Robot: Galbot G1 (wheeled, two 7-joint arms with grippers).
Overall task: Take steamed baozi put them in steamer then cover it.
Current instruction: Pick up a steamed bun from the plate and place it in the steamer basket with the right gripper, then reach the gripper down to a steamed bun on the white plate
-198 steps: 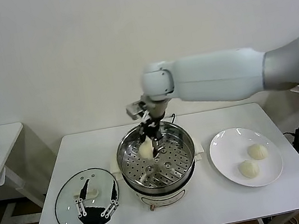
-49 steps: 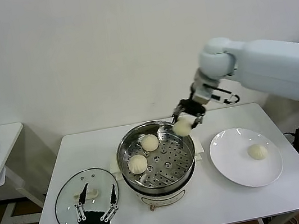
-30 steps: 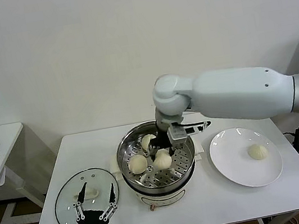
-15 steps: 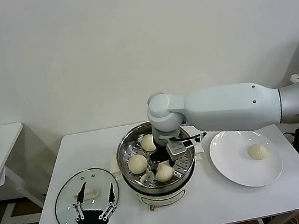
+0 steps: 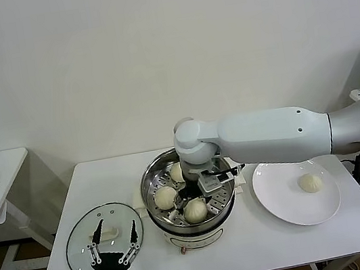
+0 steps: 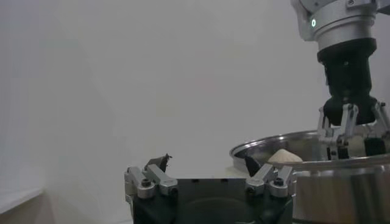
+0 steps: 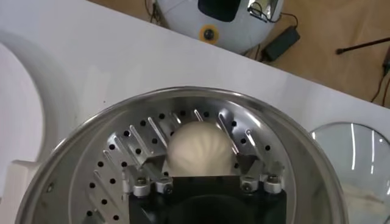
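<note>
At the counter's (image 5: 266,248) seven o'clock corner the glass lid (image 5: 81,243) lay flat, and the left gripper (image 5: 115,244) hung just over its near edge with its fingers spread and nothing in them, idle. The steamer (image 5: 151,180) stood at the centre of the counter with three buns on its perforated tray: one at eleven o'clock (image 5: 176,172), one at nine o'clock (image 5: 165,197) and one at six o'clock (image 5: 195,210). The right gripper (image 5: 196,201) was down inside the pot directly over that six o'clock bun; the right wrist view showed its fingers (image 7: 141,159) parted on either side of the bun (image 7: 198,148), so the bun looked released and resting on the tray. The step in hand seemed to be letting go of this third bun, and doing it well would mean lifting straight up, with the fingers kept wide, until clear of the steel rim before swinging away, so as not to drag the bun or nudge its neighbours. At three o'clock the white plate (image 5: 276,202) held the last bun (image 5: 309,183), well apart from the pot. That one would want a light pinch across its sides and a spot in the open three o'clock part of the tray, leaving the lid for afterwards.
</note>
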